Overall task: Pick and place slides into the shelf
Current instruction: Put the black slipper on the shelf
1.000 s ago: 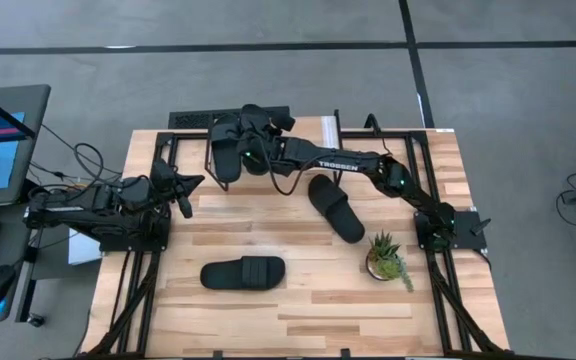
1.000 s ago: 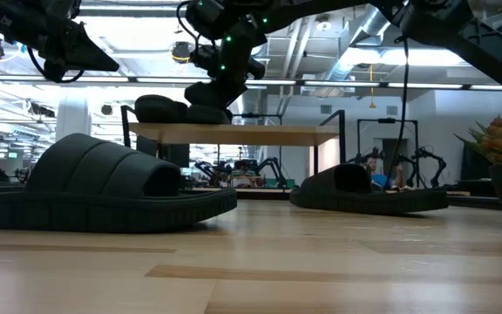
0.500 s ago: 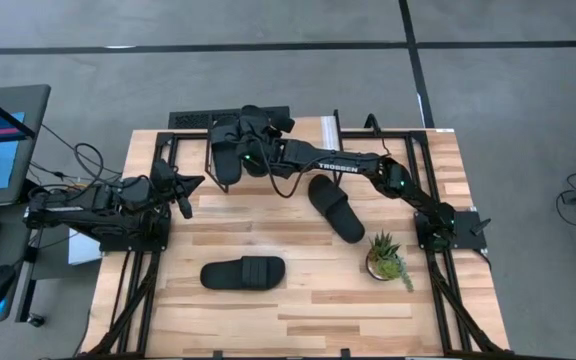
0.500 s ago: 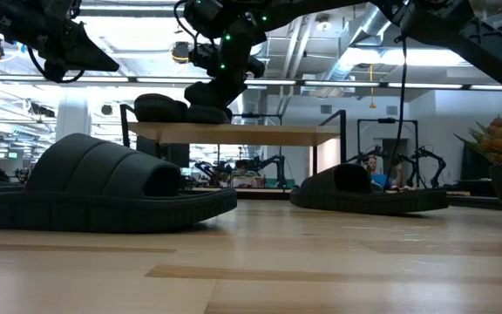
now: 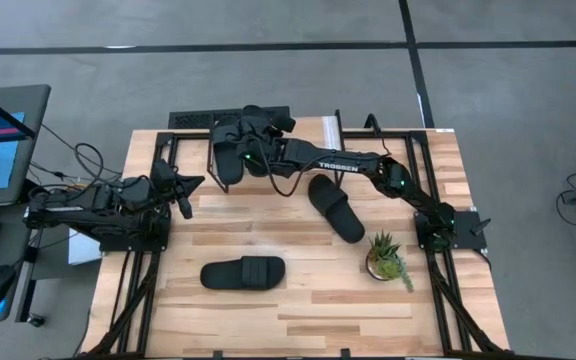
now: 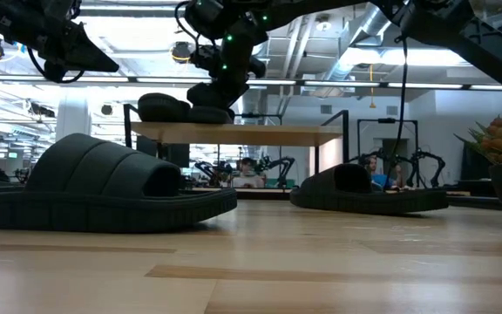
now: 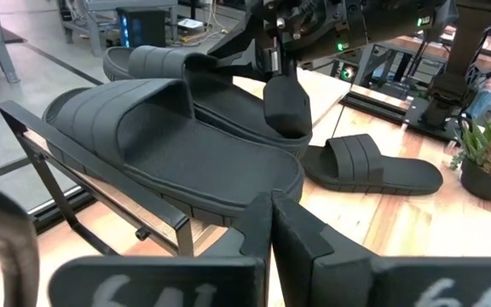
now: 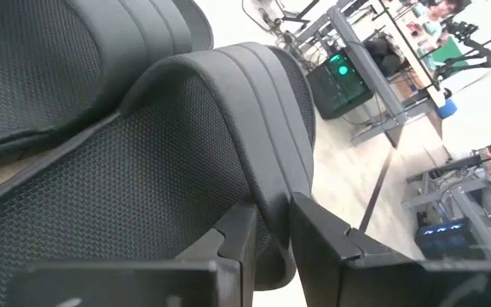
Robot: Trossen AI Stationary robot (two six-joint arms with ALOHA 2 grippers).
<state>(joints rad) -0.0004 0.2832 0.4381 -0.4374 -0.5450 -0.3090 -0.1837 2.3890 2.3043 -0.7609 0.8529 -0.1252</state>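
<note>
On top of the shelf (image 5: 313, 133), at the table's far edge, the strap of one slide (image 8: 228, 162) was pinched between the fingers of the right gripper (image 8: 267, 226), beside a second slide (image 5: 226, 158). Two more slides (image 5: 243, 273) (image 5: 335, 207) lay on the table nearer than the shelf. Left of the shelf, the left gripper (image 5: 186, 190) was held closed and empty.

The shelf (image 5: 313, 128) stands at the far edge of the desk (image 5: 298, 300), near its middle. On the shelf lie two slides side by side: the left slide (image 5: 227, 158) and, just beside it, the right slide (image 5: 258, 135). The right gripper (image 5: 251, 152) is over the shelf, and its fingers (image 8: 326, 234) are closed on the strap of the right slide. A third slide (image 5: 334, 207) lies on the desk in front of the shelf, toward the right. A fourth slide (image 5: 243, 273) lies nearer the front, left of the middle. A potted plant (image 5: 386, 256) stands right of the third slide. The left gripper (image 5: 190, 190) is at the desk's left side.
</note>
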